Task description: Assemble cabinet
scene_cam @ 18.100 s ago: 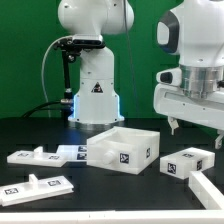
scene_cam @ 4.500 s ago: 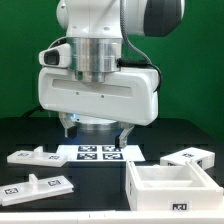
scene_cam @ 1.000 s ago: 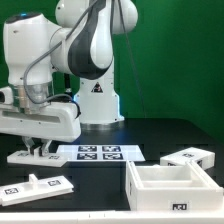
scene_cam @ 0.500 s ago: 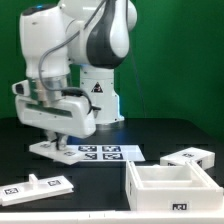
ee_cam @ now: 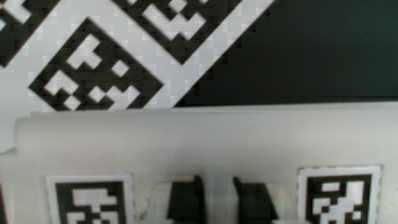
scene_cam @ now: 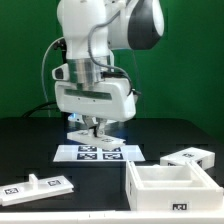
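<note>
cabinet body (scene_cam: 165,186): closest to the camera, open side up on the table (scene_cam: 150,135), well below the fingers and off toward the exterior view's right
loose panel (scene_cam: 38,184): flat on the table, also up front, low and well off to the exterior view's left of the fingers
second loose panel (scene_cam: 190,157): just behind the body, well apart from the fingers
marker board (scene_cam: 97,152): flat, right under the fingers, not touching them
gripper (scene_cam: 93,129): clenched on the held panel (scene_cam: 81,131), which hangs clear above the board; wrist view shows its tagged face right up at the fingers
arm (scene_cam: 95,40): towering behind it all
</note>
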You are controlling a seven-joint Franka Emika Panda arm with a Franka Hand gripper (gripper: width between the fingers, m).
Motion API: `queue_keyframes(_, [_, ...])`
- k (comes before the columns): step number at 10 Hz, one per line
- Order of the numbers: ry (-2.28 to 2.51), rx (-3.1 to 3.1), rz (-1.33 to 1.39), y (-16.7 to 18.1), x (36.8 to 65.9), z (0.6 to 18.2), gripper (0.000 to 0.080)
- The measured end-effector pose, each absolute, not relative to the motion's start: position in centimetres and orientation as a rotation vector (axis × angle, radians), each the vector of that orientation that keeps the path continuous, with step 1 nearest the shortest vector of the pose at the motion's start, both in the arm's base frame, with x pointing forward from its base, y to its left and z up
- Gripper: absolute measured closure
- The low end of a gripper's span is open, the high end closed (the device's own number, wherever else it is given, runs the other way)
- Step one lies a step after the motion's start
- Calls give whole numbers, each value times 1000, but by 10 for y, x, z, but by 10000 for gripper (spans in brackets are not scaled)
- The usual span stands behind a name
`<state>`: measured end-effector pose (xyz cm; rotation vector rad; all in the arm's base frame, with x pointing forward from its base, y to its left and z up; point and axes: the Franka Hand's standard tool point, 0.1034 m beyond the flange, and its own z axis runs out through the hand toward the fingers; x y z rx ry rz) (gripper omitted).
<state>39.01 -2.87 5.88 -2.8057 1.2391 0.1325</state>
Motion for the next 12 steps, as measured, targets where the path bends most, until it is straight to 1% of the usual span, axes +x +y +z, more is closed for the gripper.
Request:
queue_keyframes(3, [1257, -2800, 143, -25, 390, 58, 735])
queue_keyframes(4, [1365, -2762, 190, -10, 392, 59, 735])
queue_keyframes(6, [1559, -2682, 200, 16, 405, 56, 735])
queue_keyframes(7, [1731, -2592, 188, 31, 411, 55, 735])
queue_keyframes(8, [1773, -2569, 177, 45, 416, 55, 735])
queue_keyframes(10, [1795, -2578, 95, 57, 419, 53, 735])
queue_keyframes(12, [1795, -2623, 10, 80, 415, 46, 735])
